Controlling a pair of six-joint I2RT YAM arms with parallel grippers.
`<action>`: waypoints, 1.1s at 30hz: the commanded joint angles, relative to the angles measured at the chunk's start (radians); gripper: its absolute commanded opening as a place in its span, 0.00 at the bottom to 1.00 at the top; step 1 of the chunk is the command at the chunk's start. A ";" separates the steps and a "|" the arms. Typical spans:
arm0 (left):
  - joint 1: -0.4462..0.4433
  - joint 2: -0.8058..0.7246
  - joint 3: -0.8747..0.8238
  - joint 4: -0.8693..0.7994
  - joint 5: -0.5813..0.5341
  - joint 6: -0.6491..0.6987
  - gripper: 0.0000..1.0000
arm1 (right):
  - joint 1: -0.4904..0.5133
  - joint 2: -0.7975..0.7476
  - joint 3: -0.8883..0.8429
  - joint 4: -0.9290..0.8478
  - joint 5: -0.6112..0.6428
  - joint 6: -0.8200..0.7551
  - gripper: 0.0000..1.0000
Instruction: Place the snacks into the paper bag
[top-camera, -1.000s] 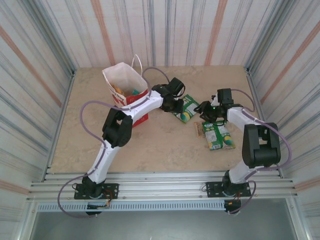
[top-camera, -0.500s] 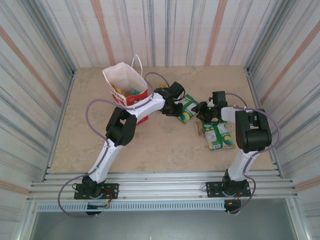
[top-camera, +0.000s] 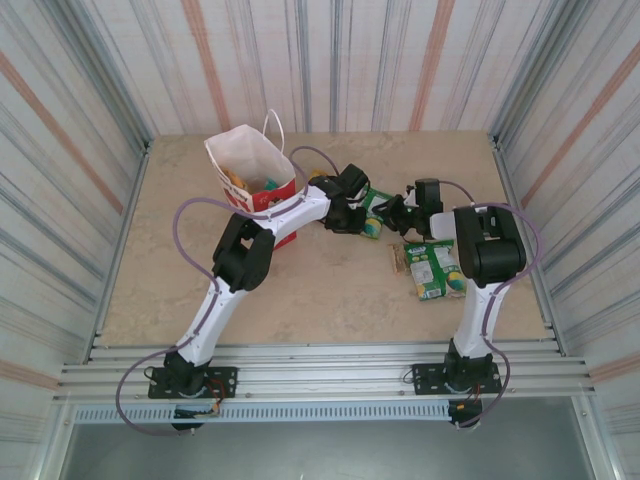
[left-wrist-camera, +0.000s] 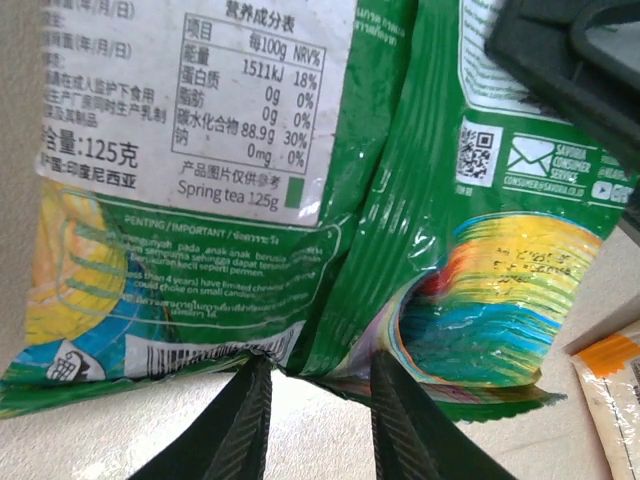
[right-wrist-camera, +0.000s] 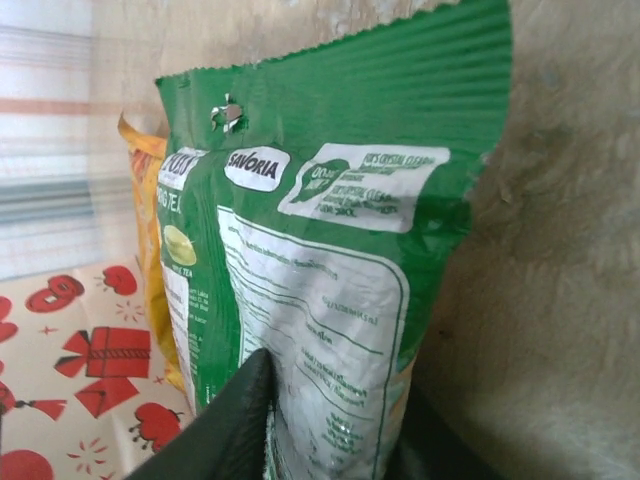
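Note:
A green snack packet (top-camera: 373, 222) lies mostly flat in the middle of the table, between my two grippers. My left gripper (top-camera: 357, 211) comes at it from the left. In the left wrist view the gripper (left-wrist-camera: 318, 372) is shut on the packet's (left-wrist-camera: 250, 200) crumpled lower edge at its centre seam. My right gripper (top-camera: 391, 213) holds the other end. Its fingers (right-wrist-camera: 335, 420) press both faces of the packet (right-wrist-camera: 330, 230). The paper bag (top-camera: 240, 150) stands open at the back left with packets inside.
A second green packet (top-camera: 436, 270) lies flat to the right, with a small brown bar (top-camera: 398, 258) beside it. An orange packet (left-wrist-camera: 610, 390) lies close to the held one. Striped walls enclose the table on three sides.
Both grippers have closed on the green packet. The right arm swung left to reach it. The packet still lies mostly flat.

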 joint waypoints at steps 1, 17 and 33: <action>0.003 0.002 0.019 -0.010 -0.002 -0.015 0.32 | 0.010 -0.021 -0.014 -0.008 0.019 -0.016 0.20; -0.030 -0.216 0.013 -0.065 -0.063 0.033 0.42 | 0.005 -0.425 -0.073 -0.280 0.163 -0.217 0.04; -0.078 -0.419 0.139 -0.269 -0.148 0.119 0.42 | 0.042 -0.752 0.049 -0.574 0.251 -0.326 0.00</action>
